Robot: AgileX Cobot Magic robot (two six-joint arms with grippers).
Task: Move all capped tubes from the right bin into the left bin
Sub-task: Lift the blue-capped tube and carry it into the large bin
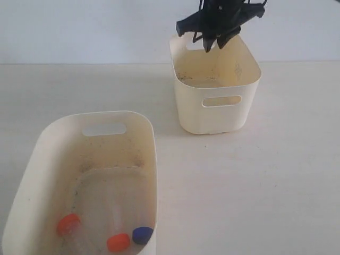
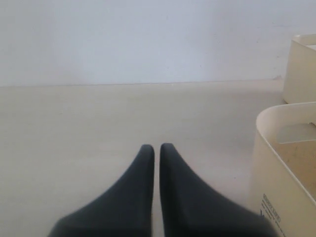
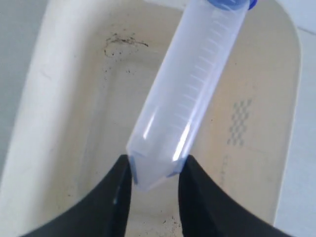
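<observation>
- Closest to the exterior camera, well apart from the right bin (image 1: 234, 119), the left bin (image 1: 69, 143) holds three tubes (image 1: 118, 241) lying on its floor: two with orange caps, one with a blue cap.
- The fourth tube (image 3: 187, 94), blue-capped, is over the open mouth of the right bin. The right gripper (image 3: 158, 163) pinches it by the tapered end only, and the cap end points away from the fingers. The cap does not touch the bin floor.
- That hold is short and on a slope, so the tube could swing or slip. It seems best to lift straight up until the cap clears the right bin's rim, then cross slowly without jerks.
- I would lower it well inside the left bin before letting go, over a bare patch of floor, so it does not bounce off the others.
- The left gripper (image 2: 157, 147) sits far from the right bin, low over the table (image 1: 265, 175), with its fingers pressed together and nothing between them.
- The table around the right bin is pale, matte and flat.
- Behind the right bin stands a plain light wall (image 1: 79, 26). The light is soft and even.
</observation>
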